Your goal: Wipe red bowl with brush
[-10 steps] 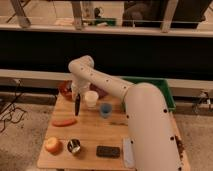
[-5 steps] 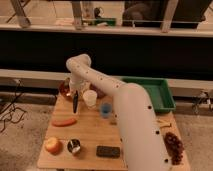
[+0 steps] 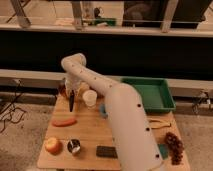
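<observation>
arm (image 3: 120,115): stretched over table (image 3: 87,132) to far left corner | red bowl (image 3: 62,90): set at that corner, partly hidden | gripper (image 3: 73,93): just beside red bowl, jaws clamped on brush (image 3: 71,104) | brush: long axis near upright, tip pointed down

No writing, label, brand, number or sign can be read anywhere in the view. The gripper (image 3: 71,94) is left of centre in the frame, above the far left part of the wooden table (image 3: 90,135). Its fingers are closed on the brush (image 3: 71,104), which points downward just beside the red bowl (image 3: 62,90).
</observation>
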You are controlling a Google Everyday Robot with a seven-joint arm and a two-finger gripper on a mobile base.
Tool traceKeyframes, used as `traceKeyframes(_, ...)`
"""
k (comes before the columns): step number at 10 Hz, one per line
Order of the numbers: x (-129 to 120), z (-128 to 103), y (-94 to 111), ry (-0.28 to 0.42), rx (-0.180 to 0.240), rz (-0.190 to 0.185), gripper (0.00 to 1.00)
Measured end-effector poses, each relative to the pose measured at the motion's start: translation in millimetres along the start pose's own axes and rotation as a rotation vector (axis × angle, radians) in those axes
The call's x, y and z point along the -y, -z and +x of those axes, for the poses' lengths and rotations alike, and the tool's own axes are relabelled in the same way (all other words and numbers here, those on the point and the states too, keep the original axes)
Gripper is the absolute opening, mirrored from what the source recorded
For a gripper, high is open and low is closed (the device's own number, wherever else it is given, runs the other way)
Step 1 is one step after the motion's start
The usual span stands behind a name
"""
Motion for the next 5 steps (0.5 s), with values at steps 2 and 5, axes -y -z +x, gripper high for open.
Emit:
traceKeyframes(2,17.9,-3.4,10.9,0.037,-0.022,0.000,0.19)
traceKeyframes(5,27.2,-8.4,23.7,0.061,-0.054,-0.001,0.19)
